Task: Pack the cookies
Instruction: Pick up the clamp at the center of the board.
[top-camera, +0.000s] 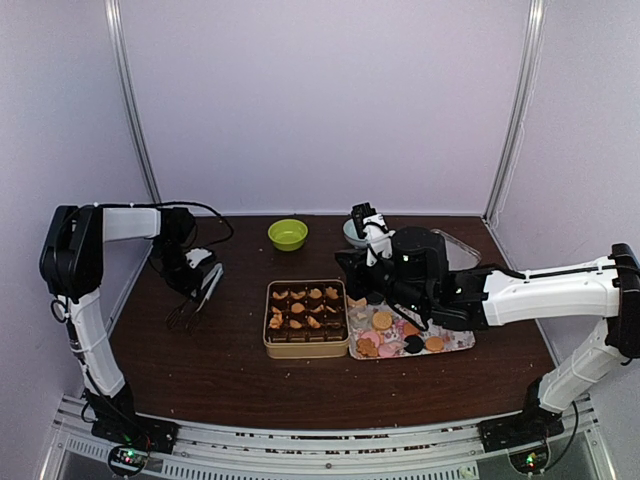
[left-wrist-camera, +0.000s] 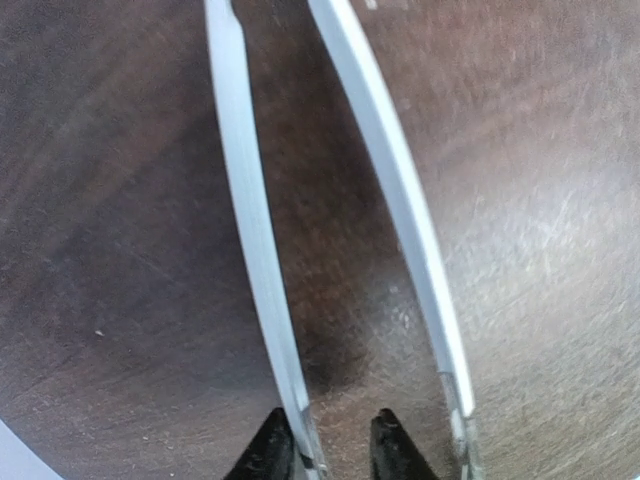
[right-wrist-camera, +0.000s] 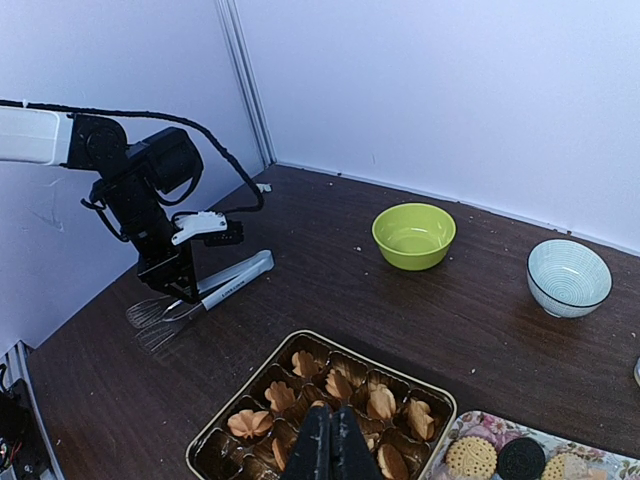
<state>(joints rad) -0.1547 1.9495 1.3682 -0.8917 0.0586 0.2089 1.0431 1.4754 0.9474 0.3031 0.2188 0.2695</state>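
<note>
Wrist view alone shows left hand (left-wrist-camera: 330, 455) apparently spread — right hand (right-wrist-camera: 330, 445) pressed together.

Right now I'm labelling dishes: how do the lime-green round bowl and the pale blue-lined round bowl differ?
The lime-green round bowl is one plain colour; the pale blue-lined round bowl carries fine stripes. The green bowl sits left of the striped bowl, nearer the left arm. Both stand upright, empty, on the dark table.
</note>
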